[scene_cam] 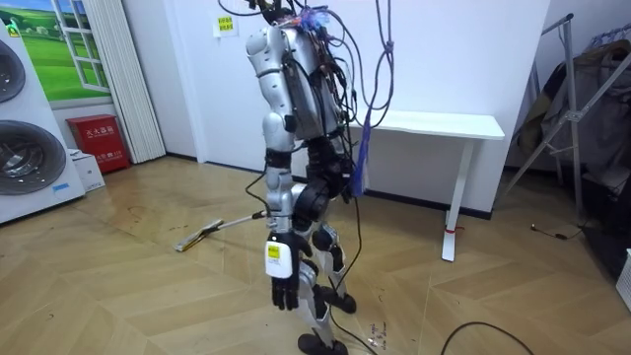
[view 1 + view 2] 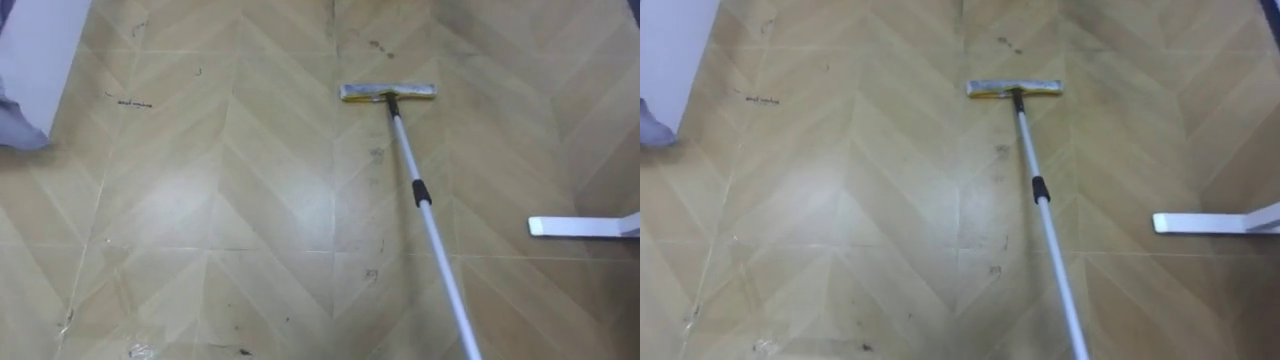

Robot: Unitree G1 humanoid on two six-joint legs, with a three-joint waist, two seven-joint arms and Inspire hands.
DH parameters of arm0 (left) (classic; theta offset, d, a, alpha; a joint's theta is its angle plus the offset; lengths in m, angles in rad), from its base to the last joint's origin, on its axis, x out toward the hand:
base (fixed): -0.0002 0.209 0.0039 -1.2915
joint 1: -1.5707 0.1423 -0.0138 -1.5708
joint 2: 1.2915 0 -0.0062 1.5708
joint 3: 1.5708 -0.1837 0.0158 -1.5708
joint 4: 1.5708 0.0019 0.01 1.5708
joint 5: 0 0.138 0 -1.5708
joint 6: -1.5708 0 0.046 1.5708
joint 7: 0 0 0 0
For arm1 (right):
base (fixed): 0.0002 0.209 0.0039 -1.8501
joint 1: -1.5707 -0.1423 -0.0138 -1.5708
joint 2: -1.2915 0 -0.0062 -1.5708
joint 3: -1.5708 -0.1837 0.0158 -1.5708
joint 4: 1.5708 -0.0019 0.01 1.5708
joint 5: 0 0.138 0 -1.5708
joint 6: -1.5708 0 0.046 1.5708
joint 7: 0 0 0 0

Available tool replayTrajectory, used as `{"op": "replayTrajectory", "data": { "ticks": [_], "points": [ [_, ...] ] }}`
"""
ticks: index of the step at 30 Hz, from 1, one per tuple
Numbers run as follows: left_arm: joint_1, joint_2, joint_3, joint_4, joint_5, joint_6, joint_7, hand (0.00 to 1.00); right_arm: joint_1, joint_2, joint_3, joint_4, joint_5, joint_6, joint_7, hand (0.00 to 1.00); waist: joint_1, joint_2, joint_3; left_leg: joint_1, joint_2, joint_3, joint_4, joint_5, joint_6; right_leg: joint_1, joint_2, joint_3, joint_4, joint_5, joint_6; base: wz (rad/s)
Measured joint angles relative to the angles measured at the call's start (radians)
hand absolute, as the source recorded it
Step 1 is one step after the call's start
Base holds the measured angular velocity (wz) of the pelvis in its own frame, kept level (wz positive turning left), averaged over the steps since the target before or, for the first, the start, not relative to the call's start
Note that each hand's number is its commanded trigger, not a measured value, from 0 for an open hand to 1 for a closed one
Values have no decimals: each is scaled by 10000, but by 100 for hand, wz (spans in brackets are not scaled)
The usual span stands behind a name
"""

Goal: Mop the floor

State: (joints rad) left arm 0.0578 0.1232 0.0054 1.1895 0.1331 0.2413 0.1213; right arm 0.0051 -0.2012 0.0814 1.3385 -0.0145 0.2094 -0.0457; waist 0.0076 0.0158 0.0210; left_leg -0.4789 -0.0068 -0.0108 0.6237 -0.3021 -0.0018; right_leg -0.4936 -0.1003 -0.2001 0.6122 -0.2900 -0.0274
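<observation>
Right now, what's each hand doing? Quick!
Left hand: open, hanging by its side, holding nothing.
Right hand: cannot tell.

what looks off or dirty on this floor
Dark scuff marks dot the wooden floor: a patch at far left, some just beyond the mop head, more beside its handle. The mop head lies flat and square to the handle; nothing looks spilled or broken.

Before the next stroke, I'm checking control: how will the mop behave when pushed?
The mop has a thin, straight pole, so it is probably stiff and light. Its flat head lies flush on the floor, so it should slide, not roll, maybe dragging slightly.
</observation>
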Motion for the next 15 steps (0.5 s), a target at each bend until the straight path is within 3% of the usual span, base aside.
{"op": "replayTrajectory", "data": {
  "ticks": [4,5,6,7,8,9,10,11,12,13,14,15],
  "points": [
    [-4,36,-298,96,-469,4,84,0,121,-78,222,46,602,-7,-190,100,382,31,-11,-1659,114,-125,2524,-119,-175,-1010,-6,2,1422,-887,-235,11],
    [-2,23,-467,145,-827,-3,97,0,106,-57,227,118,693,-44,-209,100,523,96,-37,-2302,231,-181,3569,-52,-276,-1379,44,19,2036,-1234,-425,7],
    [14,31,-683,236,-1237,-8,197,0,-2,0,238,303,843,-65,-234,100,632,137,-55,-2925,403,-172,4715,324,-456,-1603,35,-51,2592,-1493,-563,9],
    [31,33,-798,286,-1436,-18,263,0,-129,23,260,370,902,-71,-227,100,718,115,-61,-3276,452,-171,5240,730,-462,-1699,35,-56,2831,-1600,-638,0],
    [108,33,-1130,293,-1769,-32,367,0,-392,17,267,573,994,-54,-179,100,838,-51,-12,-4064,483,-164,6506,2017,-415,-1852,34,33,3289,-1773,-766,-20],
    [275,-24,-1293,312,-2099,-112,435,0,-776,-81,217,750,995,24,-134,100,1050,-105,11,-5003,468,-40,8265,3325,-563,-2009,-26,90,3696,-1909,-1025,-36],
    [314,-60,-1294,317,-2241,-172,437,0,-956,-153,163,785,979,50,-69,100,1175,-127,20,-5483,464,121,9425,3463,-523,-2072,-45,156,3878,-1921,-1093,-50],
    [306,-64,-1313,319,-2460,-307,439,0,-1380,-264,142,812,962,73,61,100,1329,-211,71,-6308,455,521,11200,3388,-407,-2169,-54,348,4070,-1938,-1123,-43],
    [332,-49,-1291,406,-2541,-453,438,0,-1880,-326,141,870,976,54,249,100,1421,-339,147,-6951,470,970,12116,3202,-217,-2194,-147,506,4082,-1938,-1123,-34],
    [323,-19,-1297,391,-2585,-526,437,0,-2112,-327,164,880,1017,32,309,100,1474,-360,153,-7158,457,1130,12223,3094,-85,-2206,-202,645,4077,-1950,-1099,-24],
    [326,6,-1312,393,-2602,-706,427,0,-2454,-360,318,931,1284,-85,475,100,1540,-551,250,-7390,470,1257,11945,2797,-15,-2196,-327,775,4017,-2023,-955,-15],
    [334,9,-1318,380,-2601,-845,411,0,-2655,-421,655,1026,1569,-187,519,100,1597,-587,244,-7294,456,1236,10815,2506,-69,-2204,-345,910,3984,-2046,-910,0]
  ]
}}
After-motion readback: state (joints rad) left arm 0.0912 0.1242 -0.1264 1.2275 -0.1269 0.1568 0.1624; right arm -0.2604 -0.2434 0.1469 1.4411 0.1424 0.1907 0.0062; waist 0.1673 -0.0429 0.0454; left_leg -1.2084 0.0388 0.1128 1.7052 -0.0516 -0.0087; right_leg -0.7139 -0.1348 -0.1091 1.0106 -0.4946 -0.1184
